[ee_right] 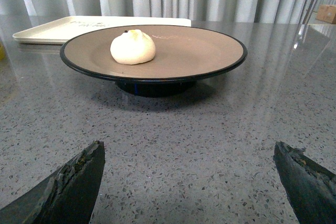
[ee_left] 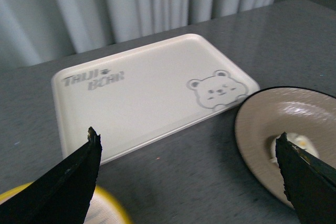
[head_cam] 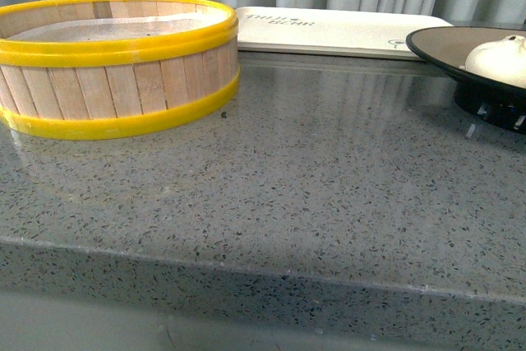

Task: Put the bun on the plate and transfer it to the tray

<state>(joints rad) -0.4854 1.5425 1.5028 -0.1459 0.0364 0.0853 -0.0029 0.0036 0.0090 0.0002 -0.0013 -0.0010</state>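
Bun (ee_right: pixel 133 46) already on plate (ee_right: pixel 199 51), a little off centre, so only the transfer to do, by the look of it. Plate on its black foot toward the right side of the bench (head_cam: pixel 329 187), straight ahead of right gripper (ee_right: pixel 188 148), near but apart. Right gripper low over the bench, jaws spread wide, holding nothing. Left gripper (ee_left: pixel 186 135) likewise wide open and empty, hanging higher, looking down on tray (head_cam: pixel 329 30) and plate both. Tray flat along the far edge, long axis left to right, nothing on it, its right end just beside the plate's far rim with a narrow gap between. Right arm the nearer, so probably the one for the rim. Short carry away and leftward onto the tray; open bench in front; basket (head_cam: pixel 107 88) well apart at the left.
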